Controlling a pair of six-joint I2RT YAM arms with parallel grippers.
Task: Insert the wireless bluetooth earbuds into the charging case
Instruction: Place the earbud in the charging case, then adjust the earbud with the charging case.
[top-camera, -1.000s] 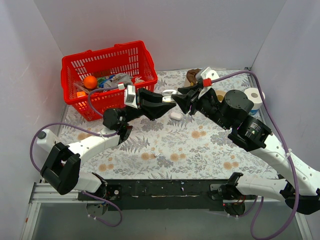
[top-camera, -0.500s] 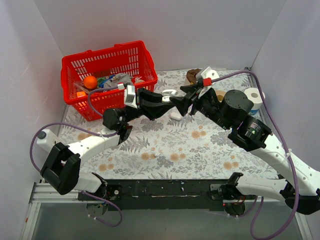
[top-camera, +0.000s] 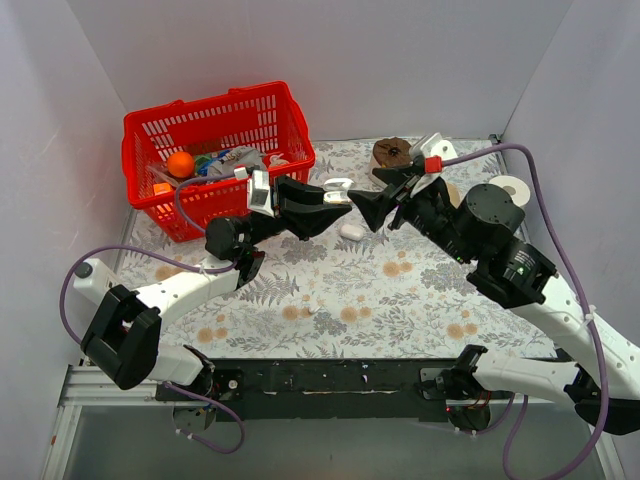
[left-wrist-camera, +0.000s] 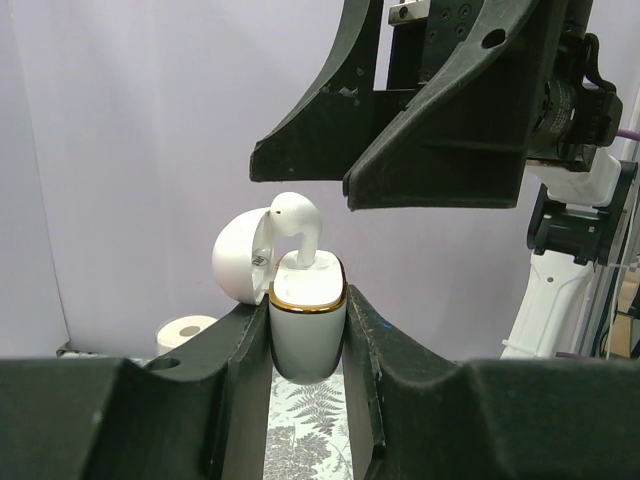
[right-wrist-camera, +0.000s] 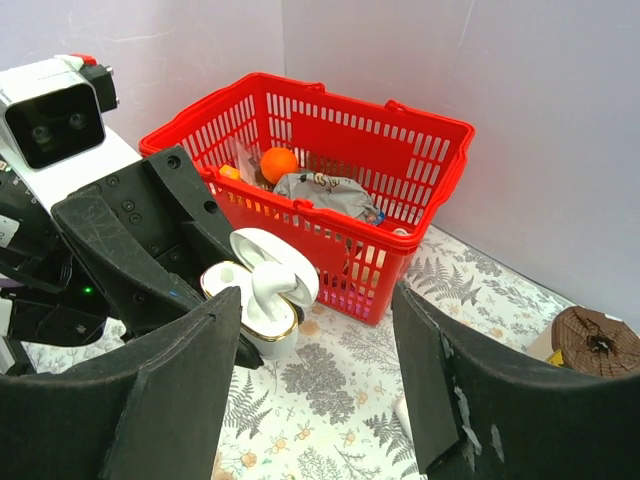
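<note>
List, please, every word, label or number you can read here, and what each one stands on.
None can be read.
The charging case and its earbud are plain white; the red basket has a blank panel; any print on the basket's contents is too small to tell.

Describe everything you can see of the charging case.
The charging case is small, white, glossy plastic with rounded corners and a gold rim. It sits upright, clamped between the fingers of the left tool, off the table. Its domed lid is hinged open to one side. One earbud stands stem-down in it, head sticking out.
</note>
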